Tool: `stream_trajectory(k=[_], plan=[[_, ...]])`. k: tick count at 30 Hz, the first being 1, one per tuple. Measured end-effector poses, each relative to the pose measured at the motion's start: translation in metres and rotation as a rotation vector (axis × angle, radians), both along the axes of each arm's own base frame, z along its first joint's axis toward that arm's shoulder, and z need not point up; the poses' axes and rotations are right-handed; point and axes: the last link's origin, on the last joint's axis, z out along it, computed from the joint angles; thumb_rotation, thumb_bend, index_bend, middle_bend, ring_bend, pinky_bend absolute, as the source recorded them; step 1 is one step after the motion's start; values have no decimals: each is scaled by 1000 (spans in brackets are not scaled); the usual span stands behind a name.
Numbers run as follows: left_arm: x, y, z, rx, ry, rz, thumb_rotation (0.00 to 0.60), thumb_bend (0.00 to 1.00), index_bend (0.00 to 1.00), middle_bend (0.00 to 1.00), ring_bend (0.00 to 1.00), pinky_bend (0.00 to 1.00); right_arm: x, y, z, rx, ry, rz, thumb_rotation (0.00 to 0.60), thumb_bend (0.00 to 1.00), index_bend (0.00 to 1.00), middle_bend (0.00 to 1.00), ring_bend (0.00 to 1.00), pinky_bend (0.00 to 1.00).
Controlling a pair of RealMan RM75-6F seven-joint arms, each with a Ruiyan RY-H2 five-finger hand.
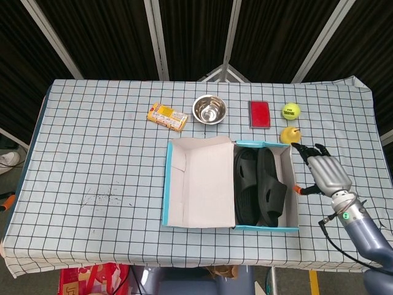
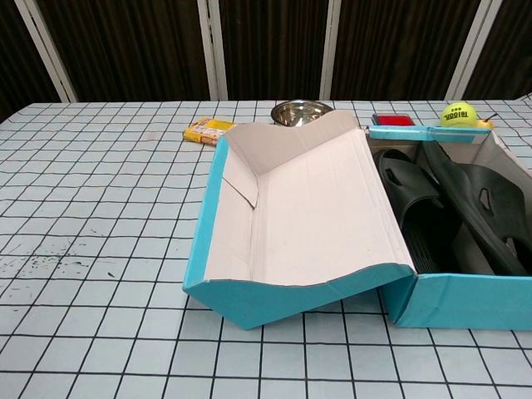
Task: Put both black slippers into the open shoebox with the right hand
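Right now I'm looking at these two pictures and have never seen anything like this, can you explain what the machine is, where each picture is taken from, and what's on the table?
This is a two-armed robot with human-like hands, steered by a person. One picture looks down from its head, the other looks forward from its chest.

In the head view, the grey mechanical right hand is beside the open turquoise cardboard shoebox, its fingers spread and holding nothing. The left hand shows in neither view.

Both black rubber slippers lie inside the box, the right one tilted on edge.

Behind the box, on the checked tablecloth, are a yellow snack packet, a round steel bowl, a flat red rectangular object, a yellow-green tennis ball and a small yellow fruit-like object.
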Motion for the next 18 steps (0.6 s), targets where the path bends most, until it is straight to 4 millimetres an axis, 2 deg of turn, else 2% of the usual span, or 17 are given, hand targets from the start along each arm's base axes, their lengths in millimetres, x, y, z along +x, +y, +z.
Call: stream_trajectory(k=[2,6,15,18], plan=[[0,0,0,-1,0,1,600,335,27,0,0,71,-1,12,3,-58,-43,29,600,277,284,292,269,39],[1,0,0,0,-1,-4,600,335,27,0,0,71,-2,37,-1,-93,-109,64,600,287,358,361,341,110],[1,-4,5,15,-9,-13,600,335,27,0,0,71,-13,95,-8,-181,-231,69,600,315,366,367,345,125],[4,-5,5,16,-12,-26,600,335,27,0,0,71,-25,115,-14,-240,-247,64,600,315,362,330,289,112]])
